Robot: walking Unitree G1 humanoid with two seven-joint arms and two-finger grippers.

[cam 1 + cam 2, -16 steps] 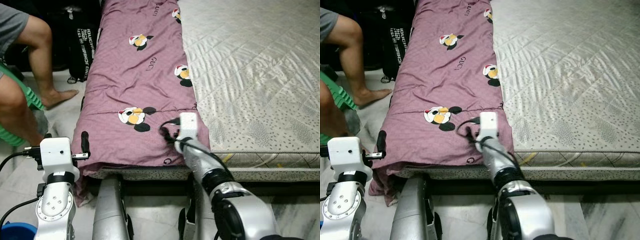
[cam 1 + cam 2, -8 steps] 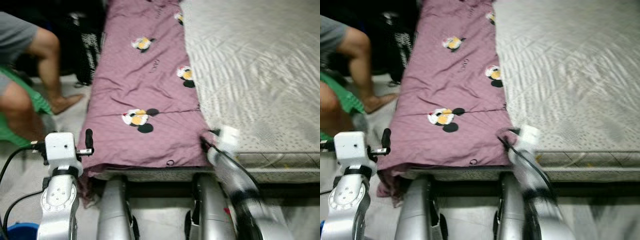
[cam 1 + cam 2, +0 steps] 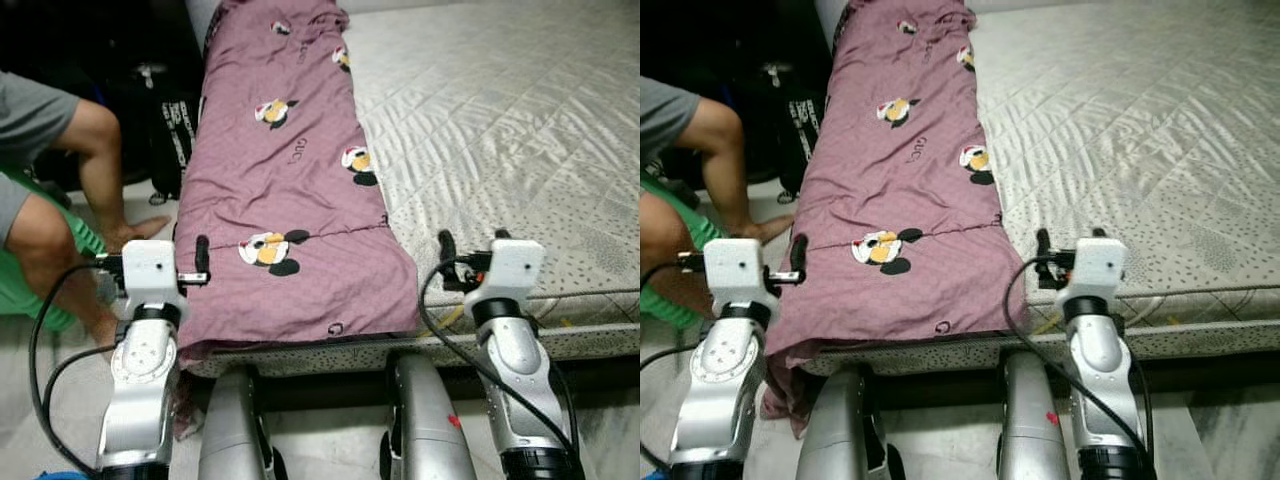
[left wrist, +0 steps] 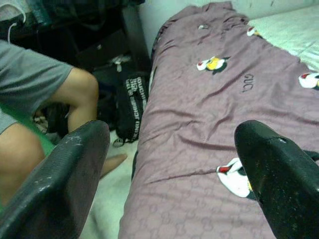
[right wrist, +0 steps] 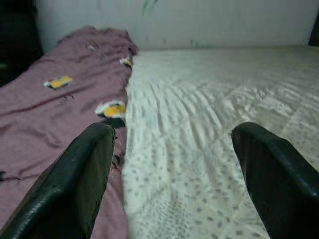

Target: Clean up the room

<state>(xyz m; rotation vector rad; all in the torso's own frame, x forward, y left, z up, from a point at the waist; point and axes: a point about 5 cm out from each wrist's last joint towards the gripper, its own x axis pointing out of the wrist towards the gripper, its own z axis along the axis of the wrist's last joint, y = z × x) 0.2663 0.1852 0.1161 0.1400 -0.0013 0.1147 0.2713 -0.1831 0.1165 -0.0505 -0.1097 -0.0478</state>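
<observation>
Left eye view: the mauve cartoon-print quilt (image 3: 290, 200) lies folded in a long strip down the frame's centre-left, its long axis running away from the robot along the left side of the pale quilted mattress (image 3: 520, 150). The left gripper (image 3: 200, 262) hovers at its near left corner, the right gripper (image 3: 468, 255) just right of its near edge — both with jaws apart, empty. A seated person's leg (image 3: 95, 170) crowds the left; the mattress offers open room.

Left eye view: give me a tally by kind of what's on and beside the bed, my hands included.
Purple blanket: 1
Bare mattress: 1
Black bag on the floor: 1
Person seated beside the bed: 1
Robot hands, both open: 2 (left hand, right hand)
Total: 6
</observation>
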